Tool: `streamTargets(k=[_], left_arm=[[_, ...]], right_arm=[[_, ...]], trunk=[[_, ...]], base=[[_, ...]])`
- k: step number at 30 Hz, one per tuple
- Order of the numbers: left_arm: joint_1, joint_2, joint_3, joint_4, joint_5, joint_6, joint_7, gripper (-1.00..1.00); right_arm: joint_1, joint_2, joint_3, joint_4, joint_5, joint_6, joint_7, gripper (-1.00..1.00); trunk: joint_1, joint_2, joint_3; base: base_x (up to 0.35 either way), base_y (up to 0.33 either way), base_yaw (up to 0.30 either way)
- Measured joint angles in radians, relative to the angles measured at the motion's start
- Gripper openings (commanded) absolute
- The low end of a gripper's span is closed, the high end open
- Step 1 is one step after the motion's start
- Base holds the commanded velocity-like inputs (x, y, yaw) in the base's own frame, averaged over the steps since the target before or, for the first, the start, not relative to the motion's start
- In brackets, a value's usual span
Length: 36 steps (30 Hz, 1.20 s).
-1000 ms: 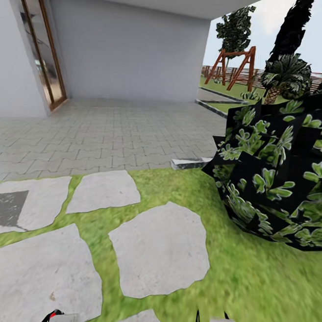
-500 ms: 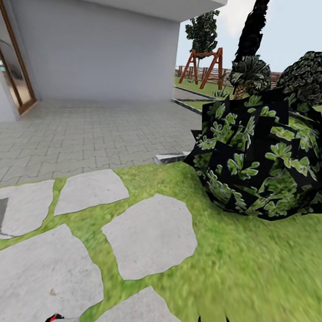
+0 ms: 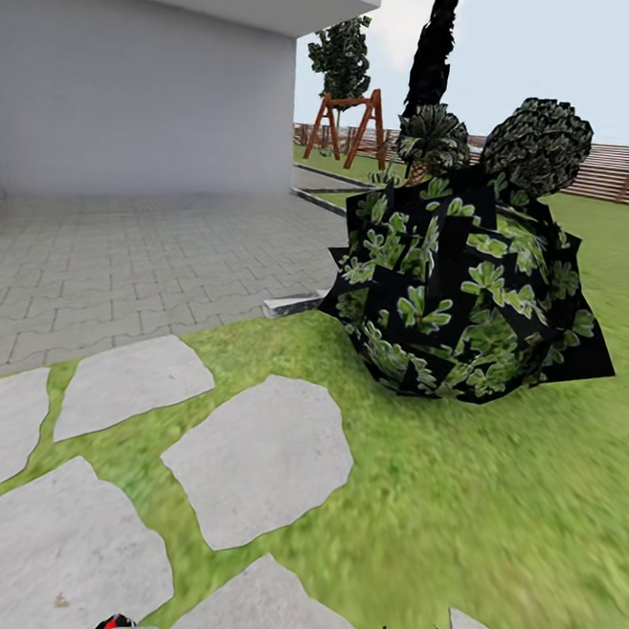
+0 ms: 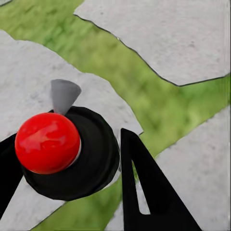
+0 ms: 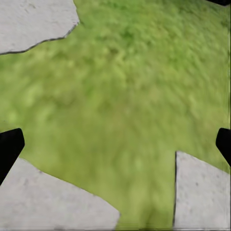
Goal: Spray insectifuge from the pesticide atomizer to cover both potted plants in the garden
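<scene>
Lawn (image 3: 489,504): grass with grey stepping stones (image 3: 257,458), none of the task's things on it.
Bush (image 3: 461,290): stood ahead.
Right gripper (image 5: 115,142): fingers spread apart, empty.
Left gripper (image 4: 72,163): opening unclear.

Pale grey flagstones (image 3: 257,458) set in bright green lawn (image 3: 489,504) near. Black bush (image 3: 461,290) flecked with green leaf clusters on the right. Far off, red-brown swing frame (image 3: 347,125), brown slatted fence (image 3: 607,172), grey-white wall (image 3: 133,105).
</scene>
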Motion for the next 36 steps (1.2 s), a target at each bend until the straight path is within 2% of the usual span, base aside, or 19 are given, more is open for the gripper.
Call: streamTargets(k=[14, 17, 36], left_arm=[[0.000, 0.000, 0.002, -0.001, 0.003, -0.003, 0.002, -1.00], [0.000, 0.000, 0.001, -0.001, 0.003, -0.003, 0.002, -1.00], [0.000, -0.001, 0.012, -0.001, 0.011, -0.001, 0.002, -1.00]], right_arm=[[0.000, -0.002, -0.001, 0.001, 0.000, 0.000, 0.000, 1.00], [0.000, -0.001, -0.001, 0.001, 0.000, 0.000, 0.001, 1.00], [0.000, -0.003, -0.001, 0.001, 0.000, 0.000, 0.000, 1.00]], trunk=[[0.000, 0.000, 0.000], [-0.011, 0.021, 0.009], [-0.012, 0.021, 0.023]], base=[[0.000, 0.000, -0.300], [0.000, 0.000, -0.300], [0.000, 0.000, -0.283]])
